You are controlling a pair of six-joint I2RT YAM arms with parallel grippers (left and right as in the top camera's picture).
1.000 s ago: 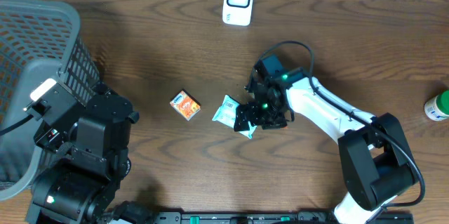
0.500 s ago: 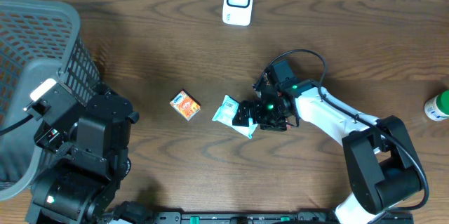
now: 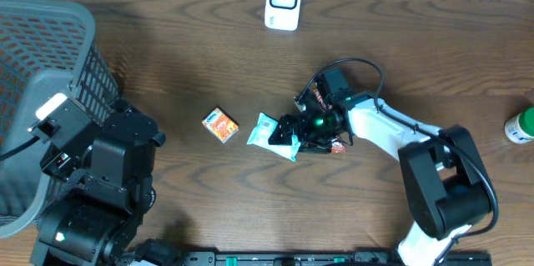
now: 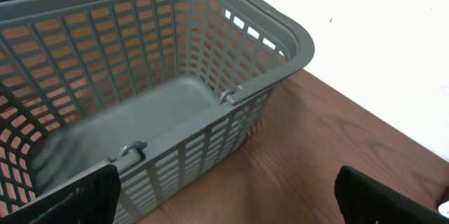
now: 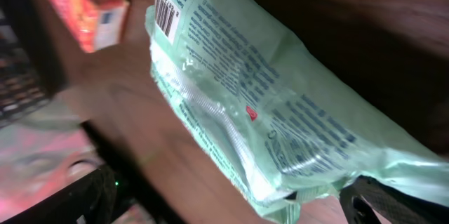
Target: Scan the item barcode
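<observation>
Right claw (image 3: 289, 133), jaws spread wide, hangs over a pale green packet (image 3: 264, 130) lying near the middle of the desk (image 3: 167, 41), having opened a touch further and crept toward the orange box (image 3: 220, 124) in the past second. Nothing is gripped yet; the barcode (image 5: 165, 10) faces up. The white scanner (image 3: 284, 1) waits at the far edge, so pickup likely comes next. Left claw (image 4: 231, 199), also wide, idles beside the basket (image 4: 210, 13).

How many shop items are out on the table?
4: a small orange box mid-table, a pale green packet right of it, a green bottle at the right edge. Something reddish under the arm is the fourth.
</observation>
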